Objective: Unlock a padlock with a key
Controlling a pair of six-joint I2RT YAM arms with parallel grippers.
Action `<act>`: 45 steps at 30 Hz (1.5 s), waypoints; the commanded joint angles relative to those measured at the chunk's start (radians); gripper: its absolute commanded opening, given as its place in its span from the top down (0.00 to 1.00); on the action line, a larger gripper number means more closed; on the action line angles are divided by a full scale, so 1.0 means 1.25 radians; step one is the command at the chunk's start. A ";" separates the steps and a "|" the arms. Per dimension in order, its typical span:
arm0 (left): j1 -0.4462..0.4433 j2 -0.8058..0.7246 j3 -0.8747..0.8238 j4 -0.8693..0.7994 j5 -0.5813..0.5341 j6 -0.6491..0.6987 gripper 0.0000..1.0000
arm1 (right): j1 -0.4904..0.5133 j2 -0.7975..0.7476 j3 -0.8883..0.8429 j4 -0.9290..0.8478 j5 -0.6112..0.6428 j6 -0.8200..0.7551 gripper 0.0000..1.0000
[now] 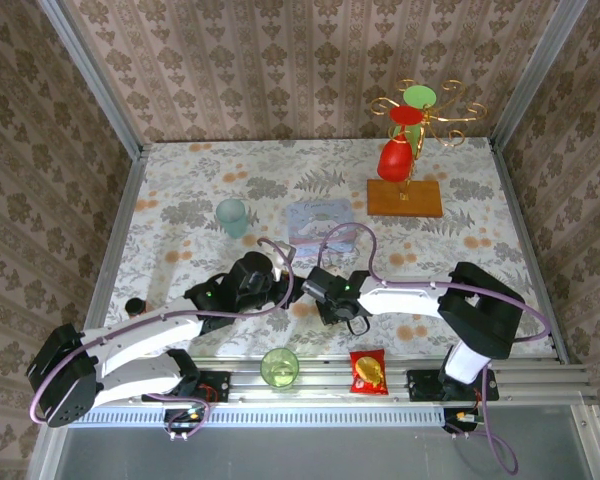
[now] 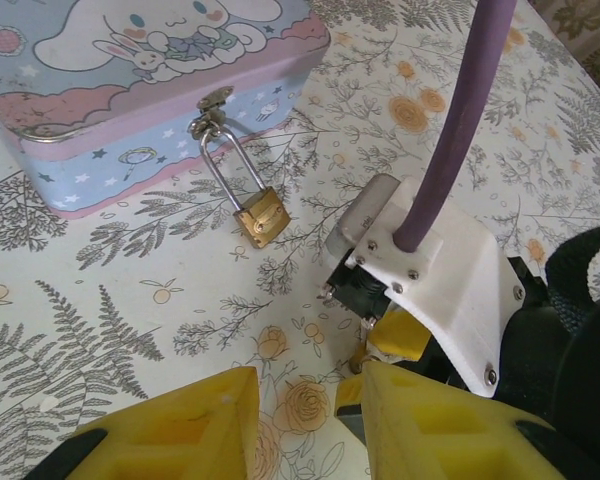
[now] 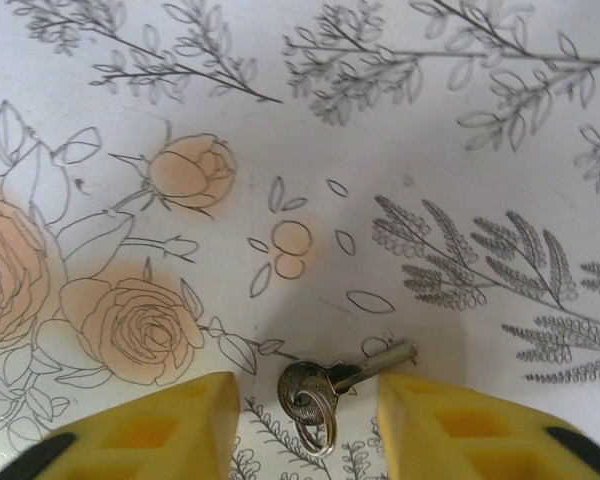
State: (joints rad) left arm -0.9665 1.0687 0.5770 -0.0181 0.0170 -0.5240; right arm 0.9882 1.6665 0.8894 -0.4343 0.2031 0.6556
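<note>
The desk (image 1: 170, 200) had a flowery cloth, with patterned walls (image 1: 280, 60) around it. The padlock (image 2: 261, 217) hung from the blue tin (image 2: 130, 90). The key (image 3: 330, 385) lay between the spread right claw (image 3: 305, 400). The left claw (image 2: 305, 390) was spread too.

key (image 3: 342, 376) on floral cloth (image 3: 400, 150), between spread pincer (image 3: 306, 402)

Padlock (image 2: 262, 217) hung from the tin (image 2: 130, 90) clasp, tin mid-worktop (image 1: 180, 180). Cup (image 1: 232, 216) sat left of tin, stand (image 1: 406, 196) right of it. Key (image 3: 340, 378) lay on worktop between right hand (image 3: 305, 392) fingers.
</note>
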 commanded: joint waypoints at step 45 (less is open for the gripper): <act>0.005 0.010 -0.005 0.046 0.018 -0.053 0.66 | 0.027 -0.098 -0.171 0.148 0.033 -0.039 1.00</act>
State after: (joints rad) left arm -0.9611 1.0657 0.5648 0.0078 0.0235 -0.5602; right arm 1.0374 1.5761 0.7475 -0.2417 0.2893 0.6529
